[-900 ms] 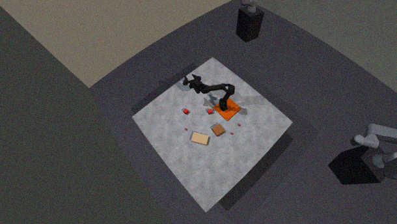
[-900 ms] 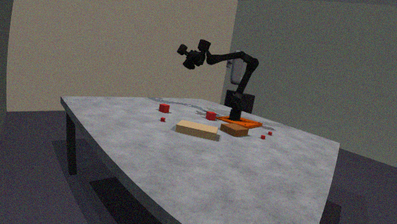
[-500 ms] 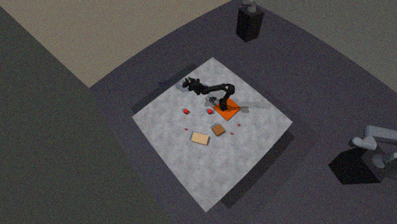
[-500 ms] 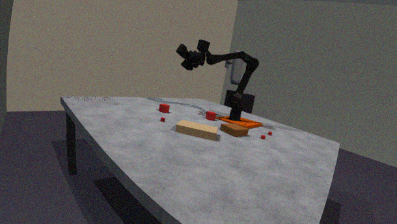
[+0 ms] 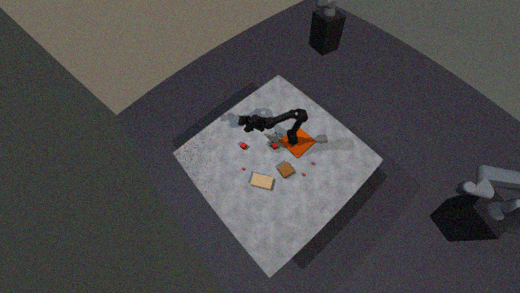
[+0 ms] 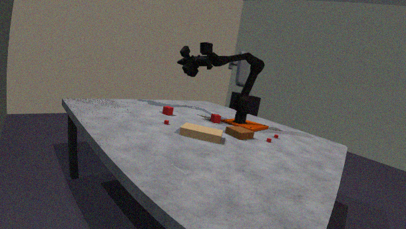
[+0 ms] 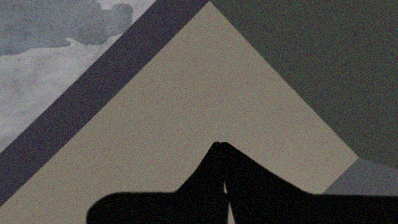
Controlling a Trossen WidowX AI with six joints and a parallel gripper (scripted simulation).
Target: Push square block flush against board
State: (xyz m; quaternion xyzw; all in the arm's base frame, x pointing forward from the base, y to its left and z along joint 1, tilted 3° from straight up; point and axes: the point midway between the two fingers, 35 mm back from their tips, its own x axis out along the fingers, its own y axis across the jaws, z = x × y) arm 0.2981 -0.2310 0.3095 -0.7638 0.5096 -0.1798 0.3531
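Gripper fingertips (image 5: 240, 121) (image 6: 178, 62) together, empty; pushing the square brown block (image 5: 286, 169) (image 6: 239, 132) off-centre, we could twist it beside the long pale wooden board (image 5: 262, 180) (image 6: 201, 133).

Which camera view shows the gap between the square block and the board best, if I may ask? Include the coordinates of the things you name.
The top view: the square block (image 5: 286, 169) (image 6: 239, 132) and board (image 5: 262, 180) (image 6: 202, 133) stand visibly apart. The exterior view foreshortens their gap; the wrist view shows neither.

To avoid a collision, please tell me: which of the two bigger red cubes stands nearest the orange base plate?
The bigger red cube right beside the plate's corner; the other lies farther off.
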